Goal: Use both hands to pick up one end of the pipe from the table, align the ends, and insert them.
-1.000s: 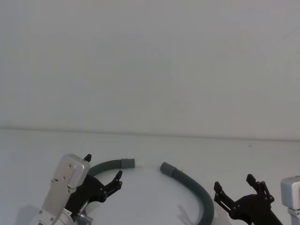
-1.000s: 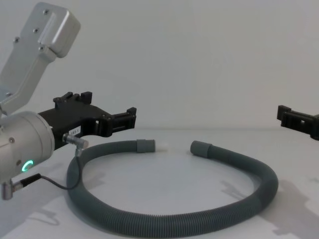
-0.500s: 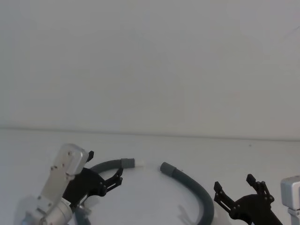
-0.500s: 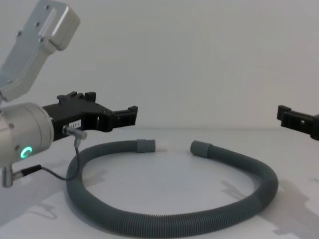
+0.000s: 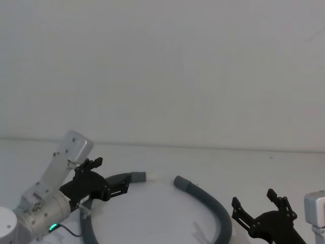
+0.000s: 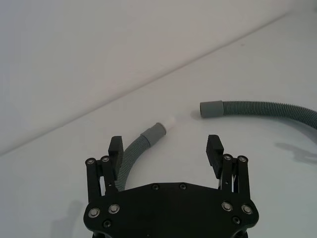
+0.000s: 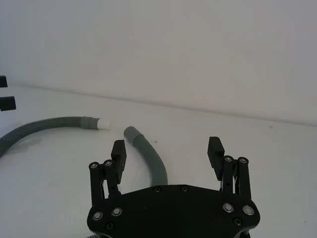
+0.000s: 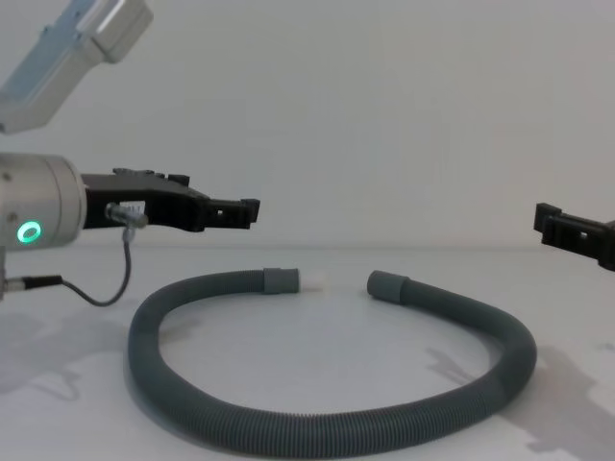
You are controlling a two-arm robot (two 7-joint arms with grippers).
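The pipe (image 8: 288, 427) lies in an open loop on the white table (image 8: 317, 355). Its two ends face each other across a small gap: a grey cuff with a white tip (image 8: 293, 280) and a plain grey cuff (image 8: 387, 284). My left gripper (image 8: 250, 209) hovers level above the loop's left stretch, open and holding nothing, with its tips just short of the white-tipped cuff (image 6: 157, 131). In the head view it is the left gripper (image 5: 109, 175) beside that cuff (image 5: 138, 176). My right gripper (image 5: 254, 199) waits open near the pipe's right bend (image 5: 218, 213), off the plain cuff (image 7: 131, 133).
A thin black cable (image 8: 106, 288) hangs in a short slack curve at my left wrist, clear of the table. A pale grey wall (image 8: 384, 115) stands close behind the table's far edge.
My left arm has shifted a little, and its gripper has levelled out, now pointing along the hose's left stretch toward the white-tipped cuff. The right gripper and the pipe have not moved.
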